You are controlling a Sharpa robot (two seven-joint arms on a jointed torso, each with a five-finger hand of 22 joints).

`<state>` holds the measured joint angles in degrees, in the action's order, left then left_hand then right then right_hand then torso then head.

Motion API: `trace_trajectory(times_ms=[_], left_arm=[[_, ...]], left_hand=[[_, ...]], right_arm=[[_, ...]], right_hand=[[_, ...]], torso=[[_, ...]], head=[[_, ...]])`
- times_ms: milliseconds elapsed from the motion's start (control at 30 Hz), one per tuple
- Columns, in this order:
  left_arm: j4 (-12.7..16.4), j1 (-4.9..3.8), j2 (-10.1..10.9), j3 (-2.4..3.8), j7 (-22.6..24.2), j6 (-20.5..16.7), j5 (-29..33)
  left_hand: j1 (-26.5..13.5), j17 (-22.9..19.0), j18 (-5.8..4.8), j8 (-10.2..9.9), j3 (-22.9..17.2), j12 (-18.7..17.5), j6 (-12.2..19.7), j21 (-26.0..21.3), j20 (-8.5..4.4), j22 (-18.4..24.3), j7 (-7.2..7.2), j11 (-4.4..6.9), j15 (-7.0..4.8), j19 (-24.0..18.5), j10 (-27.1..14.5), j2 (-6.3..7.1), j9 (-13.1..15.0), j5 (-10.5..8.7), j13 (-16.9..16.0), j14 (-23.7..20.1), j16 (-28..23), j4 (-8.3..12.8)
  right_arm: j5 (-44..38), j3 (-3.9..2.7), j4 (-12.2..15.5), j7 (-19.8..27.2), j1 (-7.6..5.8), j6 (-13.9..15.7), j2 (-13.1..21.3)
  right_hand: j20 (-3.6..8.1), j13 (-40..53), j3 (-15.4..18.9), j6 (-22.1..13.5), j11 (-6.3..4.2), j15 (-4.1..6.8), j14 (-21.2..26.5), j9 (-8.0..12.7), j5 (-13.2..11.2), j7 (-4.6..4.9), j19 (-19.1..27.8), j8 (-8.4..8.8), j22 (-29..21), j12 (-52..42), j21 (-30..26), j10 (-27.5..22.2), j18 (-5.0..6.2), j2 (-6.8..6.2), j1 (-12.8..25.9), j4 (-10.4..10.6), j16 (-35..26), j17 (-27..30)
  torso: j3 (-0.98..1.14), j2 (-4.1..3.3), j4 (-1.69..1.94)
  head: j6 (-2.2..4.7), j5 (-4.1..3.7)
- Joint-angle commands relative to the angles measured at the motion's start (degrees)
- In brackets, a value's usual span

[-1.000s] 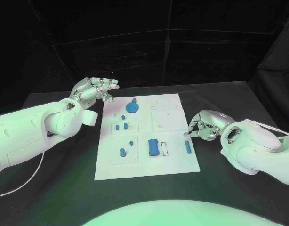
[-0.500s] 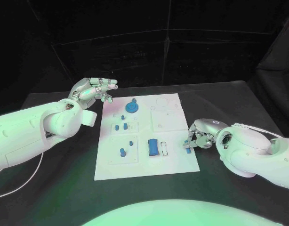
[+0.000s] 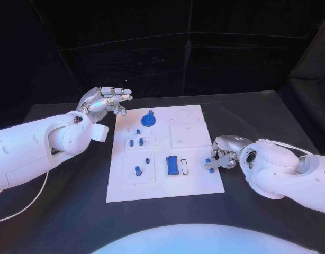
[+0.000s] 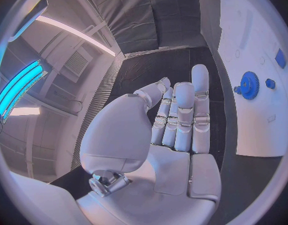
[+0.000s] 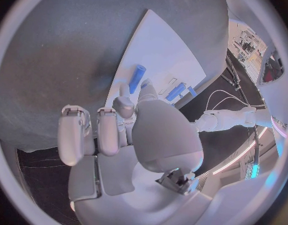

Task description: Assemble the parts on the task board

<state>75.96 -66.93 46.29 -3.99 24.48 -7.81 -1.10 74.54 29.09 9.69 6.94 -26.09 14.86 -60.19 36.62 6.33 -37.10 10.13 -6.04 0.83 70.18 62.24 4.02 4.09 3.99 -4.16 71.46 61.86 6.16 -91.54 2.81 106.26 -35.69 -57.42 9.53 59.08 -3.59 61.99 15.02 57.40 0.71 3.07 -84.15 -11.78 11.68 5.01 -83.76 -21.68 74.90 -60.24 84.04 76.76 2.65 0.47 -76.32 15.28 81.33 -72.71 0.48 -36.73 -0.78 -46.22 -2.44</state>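
The white task board [image 3: 197,182] lies mid-table with a blue gear [image 3: 149,119], a blue block [image 3: 173,165] and several small blue pieces on it. A short blue peg [image 3: 208,164] lies at the board's right edge. My right hand [image 3: 225,153] hangs over that edge, fingers curled down, their tips right at the peg. In the right wrist view the peg [image 5: 138,75] lies flat on the board [image 5: 162,45] just past a fingertip [image 5: 124,101], not lifted. My left hand [image 3: 105,99] is raised beyond the board's far left corner, fingers straight, holding nothing [image 4: 181,120].
The black table [image 3: 71,211] runs wide on both sides of the board. A white cable [image 3: 25,203] trails over its left part under my left arm. In the left wrist view the gear [image 4: 248,85] stands on the board [image 4: 256,125] beside the fingers.
My right hand has come nearer along the board's right edge and lowered its fingertips to the blue peg. The left hand has barely moved.
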Motion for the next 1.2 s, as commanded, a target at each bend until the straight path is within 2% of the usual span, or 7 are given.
trace_trajectory(times_ms=[33,167,533,600,733,1067,1200], left_arm=[[0.06,-0.06,0.03,0.04,0.30,0.68,0.19],[0.04,-0.06,0.04,0.03,0.27,0.70,0.19],[0.03,-0.04,0.06,0.01,0.25,0.76,0.19],[0.03,-0.03,0.06,0.00,0.25,0.77,0.19],[0.03,-0.01,0.08,-0.01,0.24,0.79,0.19],[0.00,0.01,0.02,-0.05,0.14,0.88,0.19],[0.01,0.02,0.02,-0.06,0.09,0.95,0.19]], left_hand=[[0.19,-0.07,0.76,0.26,0.24,0.18,0.33,-0.32,0.07,0.06,0.02,0.10,0.01,-0.38,-0.43,-0.15,-0.09,0.25,0.09,-0.51,-0.14,0.01],[0.19,-0.07,0.76,0.26,0.24,0.18,0.33,-0.32,0.07,0.06,0.02,0.10,0.01,-0.38,-0.43,-0.15,-0.09,0.25,0.09,-0.51,-0.14,0.01],[0.16,-0.10,0.77,0.31,0.30,0.28,0.36,-0.36,0.08,0.10,0.02,0.10,0.02,-0.38,-0.50,-0.17,-0.09,0.26,0.10,-0.55,-0.09,0.01],[0.16,-0.10,0.77,0.31,0.30,0.28,0.36,-0.36,0.08,0.10,0.02,0.10,0.02,-0.38,-0.50,-0.17,-0.09,0.26,0.10,-0.55,-0.09,0.01],[0.16,-0.10,0.77,0.31,0.30,0.28,0.36,-0.36,0.08,0.10,0.02,0.10,0.02,-0.38,-0.50,-0.17,-0.09,0.26,0.10,-0.55,-0.09,0.01],[0.16,-0.10,0.77,0.31,0.30,0.28,0.36,-0.36,0.08,0.10,0.02,0.10,0.02,-0.38,-0.50,-0.17,-0.09,0.26,0.10,-0.55,-0.09,0.01],[0.16,-0.10,0.77,0.31,0.30,0.28,0.36,-0.36,0.08,0.10,0.02,0.10,0.02,-0.38,-0.50,-0.17,-0.09,0.26,0.10,-0.55,-0.09,0.01]], right_arm=[[-0.07,0.31,-0.07,-0.68,0.55,-3.41,-0.38],[-0.91,0.31,-0.19,-0.91,0.75,-4.18,-0.90],[-3.29,0.32,-0.44,-2.03,1.04,-4.14,-2.29],[-3.22,0.32,-0.29,-2.25,1.05,-2.96,-2.25],[0.74,0.30,0.44,-2.42,1.06,0.64,-1.67],[7.76,0.26,3.28,0.37,1.02,12.61,-0.64],[8.98,0.25,3.85,0.69,1.01,15.20,-0.92]], right_hand=[[0.32,-0.02,-0.07,0.63,-0.33,0.27,-2.65,-0.16,0.38,-0.16,0.28,0.38,7.43,0.30,-0.36,-0.20,-0.33,0.28,-1.99,-0.94,-0.33,0.01],[0.51,-0.13,-1.28,0.89,-0.58,0.50,-2.68,-0.46,1.77,-0.34,0.27,0.42,7.44,0.62,-0.38,-0.33,-0.33,0.92,-5.82,-3.21,-0.33,-0.10],[0.94,-0.53,-5.84,1.42,-0.93,0.85,-2.72,-0.62,1.69,-0.57,0.25,1.24,7.45,1.69,-0.43,-0.77,-0.34,3.10,-13.06,-7.64,-0.35,-0.32],[0.95,-0.48,-6.60,1.53,-0.97,0.81,-2.72,-0.58,3.36,-0.55,0.21,1.52,7.49,1.72,-0.41,-0.68,-0.35,3.48,-12.79,-7.43,-0.37,-0.32],[0.89,-0.27,-7.68,1.24,-0.86,0.77,-2.81,-0.45,7.72,-0.58,0.00,2.43,7.71,1.55,-0.24,-0.20,-0.42,3.66,-9.77,-4.90,-0.24,-0.61],[0.92,0.02,-9.29,1.49,-0.90,0.80,-2.86,-0.54,9.37,-0.59,-0.17,2.98,7.90,1.37,-0.10,0.09,-0.46,2.69,-8.28,-3.30,-0.18,-0.80],[0.95,0.25,-10.20,1.72,-0.93,0.84,-2.91,-0.63,10.50,-0.63,-0.31,3.19,8.05,1.17,0.02,0.28,-0.50,1.91,-7.68,-2.52,-0.08,-1.02]], torso=[[-0.02,-0.04,0.01],[-0.03,0.05,0.02],[-0.04,0.08,0.09],[-0.05,0.05,0.06],[-0.04,0.02,0.01],[-0.04,-0.01,0.14],[-0.07,0.01,0.07]], head=[[-0.09,-0.02],[-0.08,-0.10],[-0.07,-0.06],[-0.07,0.00],[-0.02,0.10],[0.09,0.19],[0.10,0.26]])
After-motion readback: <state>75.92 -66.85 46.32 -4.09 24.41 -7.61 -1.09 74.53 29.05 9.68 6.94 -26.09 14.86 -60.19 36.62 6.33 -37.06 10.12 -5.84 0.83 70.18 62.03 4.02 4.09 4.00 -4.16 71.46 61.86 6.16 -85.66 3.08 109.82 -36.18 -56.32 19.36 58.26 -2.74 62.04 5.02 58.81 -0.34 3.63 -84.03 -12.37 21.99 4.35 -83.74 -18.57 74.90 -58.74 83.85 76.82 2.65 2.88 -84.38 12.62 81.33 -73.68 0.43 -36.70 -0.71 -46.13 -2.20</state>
